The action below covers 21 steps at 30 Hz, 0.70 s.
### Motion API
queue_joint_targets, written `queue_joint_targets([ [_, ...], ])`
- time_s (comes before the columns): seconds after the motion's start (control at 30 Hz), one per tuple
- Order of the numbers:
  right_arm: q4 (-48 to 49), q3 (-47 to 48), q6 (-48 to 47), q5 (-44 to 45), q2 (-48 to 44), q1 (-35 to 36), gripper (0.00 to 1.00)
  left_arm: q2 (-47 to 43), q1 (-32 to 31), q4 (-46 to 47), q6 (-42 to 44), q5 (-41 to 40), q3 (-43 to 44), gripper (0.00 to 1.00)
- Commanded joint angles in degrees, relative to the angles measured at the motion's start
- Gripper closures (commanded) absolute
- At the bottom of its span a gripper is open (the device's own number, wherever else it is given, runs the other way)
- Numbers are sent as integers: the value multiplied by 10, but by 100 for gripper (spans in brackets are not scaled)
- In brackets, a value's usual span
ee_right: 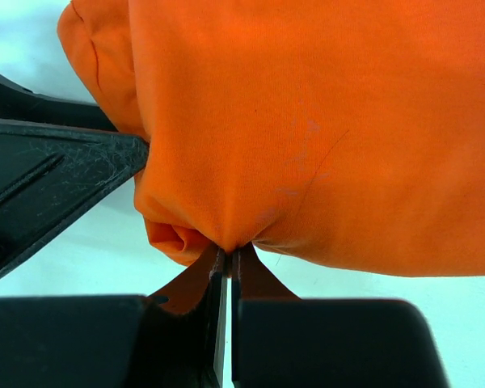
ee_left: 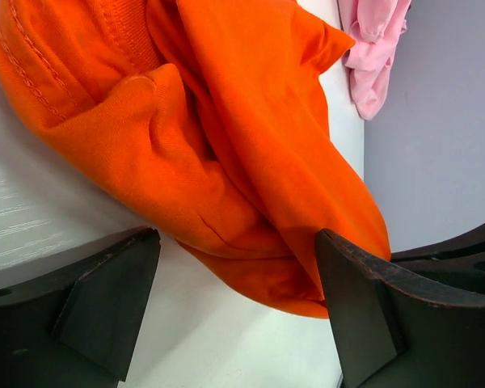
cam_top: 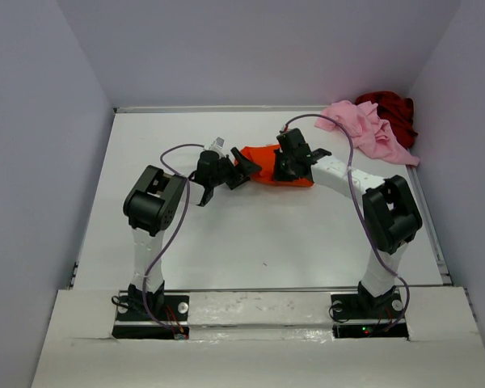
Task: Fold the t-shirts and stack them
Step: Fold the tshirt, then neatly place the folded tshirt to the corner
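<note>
The bright orange t-shirt lies bunched in the middle of the table, between both grippers. My right gripper is shut on a pinch of its cloth; in the right wrist view the fingertips meet on a gathered fold of orange t-shirt. My left gripper stands open at the shirt's left end. In the left wrist view its fingers straddle the lower edge of the orange cloth. The light pink t-shirt and dark red t-shirt lie crumpled at the back right corner.
Pale walls enclose the white table on three sides. The right wall rises just past the pink t-shirt. The left gripper's dark finger shows at the left of the right wrist view, close to the pinch.
</note>
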Motion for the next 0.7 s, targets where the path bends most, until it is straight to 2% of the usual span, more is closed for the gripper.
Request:
queue_joint_targets([
  [0.0, 8, 23, -2, 1, -15, 6, 100, 18, -2, -16, -9, 6, 12, 7],
  [0.67, 15, -21, -2, -6, -39, 6, 100, 49, 0, -33, -9, -3, 70, 7],
])
